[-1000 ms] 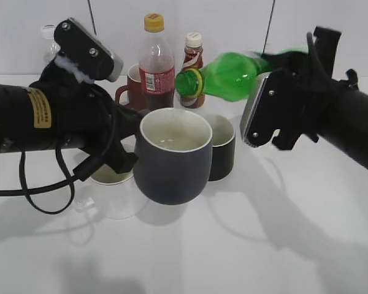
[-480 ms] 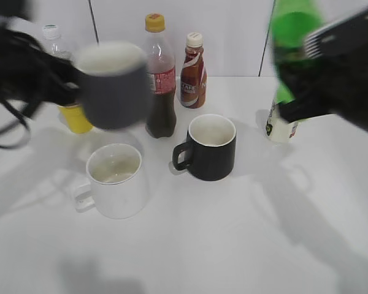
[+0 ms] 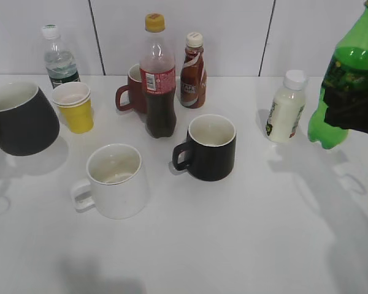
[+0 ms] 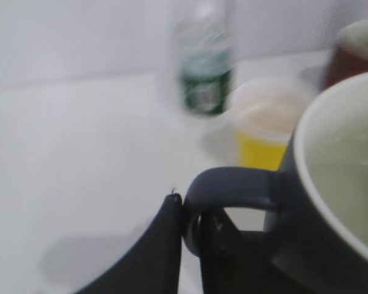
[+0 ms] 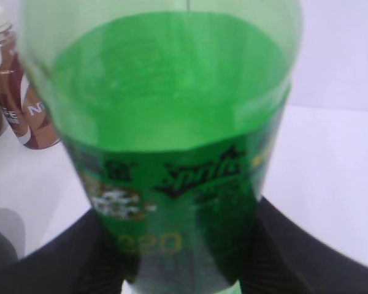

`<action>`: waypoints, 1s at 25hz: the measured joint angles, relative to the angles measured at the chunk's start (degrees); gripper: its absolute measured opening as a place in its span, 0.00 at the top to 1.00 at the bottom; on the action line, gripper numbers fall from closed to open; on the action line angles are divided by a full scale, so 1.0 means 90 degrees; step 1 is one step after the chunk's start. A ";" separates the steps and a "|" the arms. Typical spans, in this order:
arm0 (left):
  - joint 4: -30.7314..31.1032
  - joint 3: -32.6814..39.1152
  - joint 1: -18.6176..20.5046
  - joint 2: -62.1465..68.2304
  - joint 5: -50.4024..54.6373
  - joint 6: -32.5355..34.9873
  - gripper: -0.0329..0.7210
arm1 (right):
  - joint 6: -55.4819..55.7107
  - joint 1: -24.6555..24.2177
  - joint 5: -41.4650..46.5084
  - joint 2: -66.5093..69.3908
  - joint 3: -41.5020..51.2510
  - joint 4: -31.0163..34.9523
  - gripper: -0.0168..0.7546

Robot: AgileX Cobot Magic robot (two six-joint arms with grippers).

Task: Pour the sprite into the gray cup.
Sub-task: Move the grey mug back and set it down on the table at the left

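Note:
The gray cup (image 3: 21,119) is at the far left of the exterior view, tilted, with a cream inside; whether it rests on the table is unclear. In the left wrist view my left gripper (image 4: 193,229) is shut on the cup's loop handle (image 4: 233,187). The green sprite bottle (image 3: 346,79) stands nearly upright at the far right edge, just above the table. My right gripper (image 3: 356,113) is shut around its labelled body. It fills the right wrist view (image 5: 172,141), with my dark fingers (image 5: 178,257) on both sides.
A white mug (image 3: 116,179) and a black mug (image 3: 210,147) stand in the middle. Behind are a cola bottle (image 3: 159,79), a red mug (image 3: 132,92), a brown coffee bottle (image 3: 192,64), a yellow cup (image 3: 73,107), a water bottle (image 3: 58,58) and a white milk bottle (image 3: 285,107).
Both arms have pulled apart from the middle. The gray cup went left and down. The sprite went from tipped over the cup to upright at the far right.

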 joint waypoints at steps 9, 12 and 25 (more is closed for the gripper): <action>-0.0162 0.0032 0.0345 0.1749 -0.1838 0.0546 0.89 | 0.0071 -0.0014 -0.0297 0.0416 0.0006 -0.0185 0.53; -0.0411 0.0032 0.0345 0.2375 -0.2399 0.0763 0.89 | 0.0071 -0.0014 -0.0360 0.0416 0.0006 -0.0281 0.53; -0.0528 0.0032 0.0350 0.2943 -0.2725 0.1027 0.87 | 0.0214 -0.0014 -0.0442 0.0416 0.0012 -0.0550 0.53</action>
